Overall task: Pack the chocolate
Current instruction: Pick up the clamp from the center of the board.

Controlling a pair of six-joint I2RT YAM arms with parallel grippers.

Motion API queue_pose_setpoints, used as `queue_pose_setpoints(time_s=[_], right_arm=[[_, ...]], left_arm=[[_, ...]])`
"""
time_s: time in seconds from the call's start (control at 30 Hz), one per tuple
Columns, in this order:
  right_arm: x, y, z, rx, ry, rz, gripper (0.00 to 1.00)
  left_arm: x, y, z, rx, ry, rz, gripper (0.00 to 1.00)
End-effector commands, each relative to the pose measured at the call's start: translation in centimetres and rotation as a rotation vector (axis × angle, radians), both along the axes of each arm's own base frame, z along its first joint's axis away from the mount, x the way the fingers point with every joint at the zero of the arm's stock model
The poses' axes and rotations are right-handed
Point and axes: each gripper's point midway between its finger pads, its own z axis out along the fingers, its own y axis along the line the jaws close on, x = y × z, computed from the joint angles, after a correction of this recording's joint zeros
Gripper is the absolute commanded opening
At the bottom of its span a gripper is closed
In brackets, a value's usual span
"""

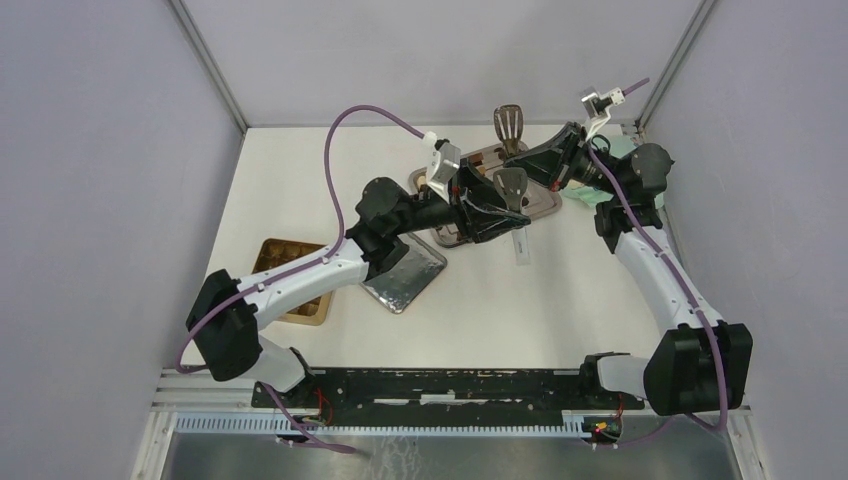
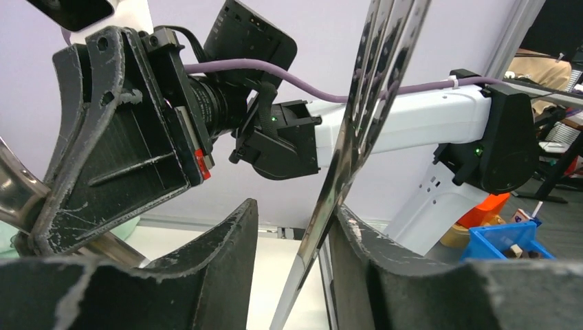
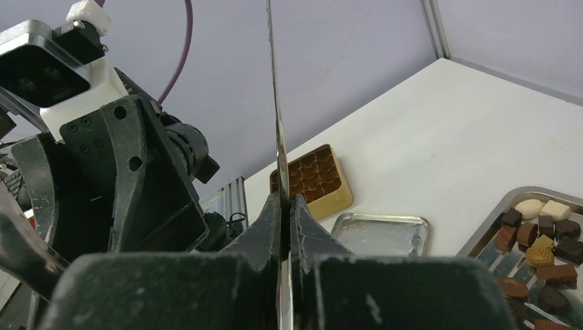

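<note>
The chocolate [image 3: 543,242], small dark, light brown and cream pieces, lies in a steel tray [image 3: 489,218] at the right of the right wrist view. In the top view both arms cover most of that tray [image 1: 545,207]. The long silver tongs [image 1: 511,184] are held up over it. My right gripper [image 3: 285,201] is shut on one thin arm of the tongs [image 3: 277,103]. My left gripper [image 2: 295,206] stands open around the other arm [image 2: 364,103]. That blade leans on the right finger [image 2: 385,254], with a gap to the left finger. Left gripper [image 1: 512,208] and right gripper [image 1: 515,160] are close together.
The gold gridded tin [image 1: 285,262] sits at the left near my left arm, its cells showing in the right wrist view [image 3: 313,180]. A flat steel lid [image 1: 405,278] lies between the tin and the tray. Something pale green [image 1: 585,196] lies by the right arm.
</note>
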Motion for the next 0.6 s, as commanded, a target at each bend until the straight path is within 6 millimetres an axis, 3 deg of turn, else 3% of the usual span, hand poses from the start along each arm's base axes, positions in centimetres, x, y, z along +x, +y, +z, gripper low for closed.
queue_pose_setpoints(time_s=[0.0,0.2,0.33,0.43,0.57], right_arm=[[-1.3,0.2,1.7,0.0,-0.084,0.017,0.0],[-1.5,0.3,1.8,-0.001,-0.085,0.021,0.0],[-1.6,0.3,2.0,0.0,-0.092,0.02,0.0],[-1.7,0.3,2.1,-0.001,-0.095,0.024,0.02],[-1.9,0.3,2.2,-0.007,-0.112,0.026,0.14]], left_arm=[[-0.4,0.8,2.5,-0.091,-0.007,-0.006,0.5],[-1.1,1.2,3.5,-0.173,0.013,-0.054,0.44],[-1.2,1.1,3.4,-0.172,0.017,-0.065,0.29],[-1.2,1.1,3.3,-0.17,0.013,-0.068,0.05],[-1.0,1.3,3.0,-0.173,0.015,-0.048,0.02]])
